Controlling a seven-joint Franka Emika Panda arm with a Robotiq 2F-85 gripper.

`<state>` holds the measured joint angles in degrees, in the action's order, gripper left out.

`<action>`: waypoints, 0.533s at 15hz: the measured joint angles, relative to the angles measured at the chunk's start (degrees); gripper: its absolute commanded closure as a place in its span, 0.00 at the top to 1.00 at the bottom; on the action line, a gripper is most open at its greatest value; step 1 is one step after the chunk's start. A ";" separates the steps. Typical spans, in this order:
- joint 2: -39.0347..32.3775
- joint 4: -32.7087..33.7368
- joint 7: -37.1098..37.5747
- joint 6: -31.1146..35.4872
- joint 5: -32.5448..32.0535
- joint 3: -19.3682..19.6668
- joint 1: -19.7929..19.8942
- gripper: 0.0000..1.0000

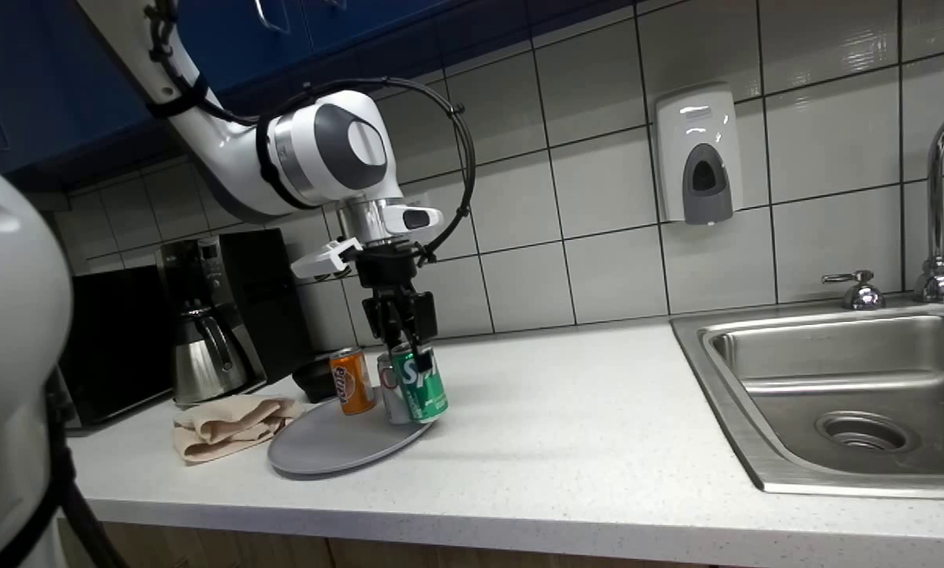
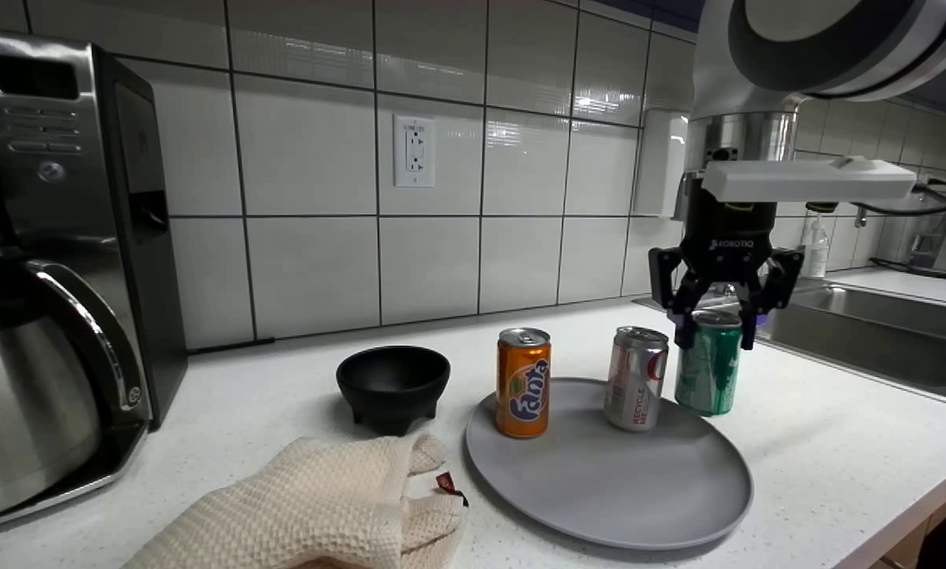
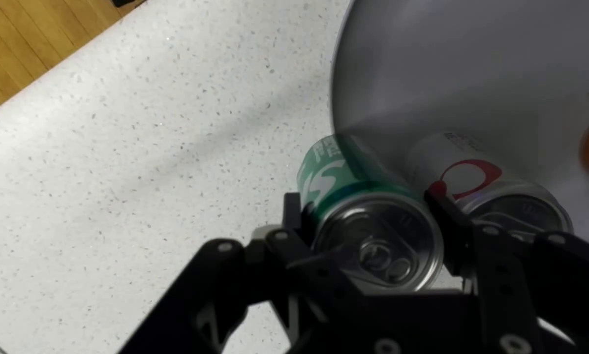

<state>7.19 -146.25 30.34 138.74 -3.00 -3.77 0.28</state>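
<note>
While pincer (image 2: 716,338) grips green can (image 1: 425,394) lettered "Sp", orange can (image 2: 523,387) reads "Fanta", silver can (image 2: 635,381) "RECYCLE ME".

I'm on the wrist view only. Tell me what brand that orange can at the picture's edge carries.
Observer: An exterior view shows it: the orange can is labelled Fanta.
Operator: Now report how the green can in the gripper is standing; my angle distorts it.
Observer: In an exterior view it looks upright.
Operator: Name something past the orange can, on the side away from the gripper.
Observer: A black bowl stands there on the counter.
</note>
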 measured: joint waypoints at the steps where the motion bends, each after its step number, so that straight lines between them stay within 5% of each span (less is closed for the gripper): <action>1: 0.31 -0.20 0.23 0.03 0.00 0.03 0.00 0.38; 8: 4.36 -3.73 0.20 0.08 0.01 0.43 0.11 0.38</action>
<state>11.55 -149.97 30.55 138.82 -2.99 -3.34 0.39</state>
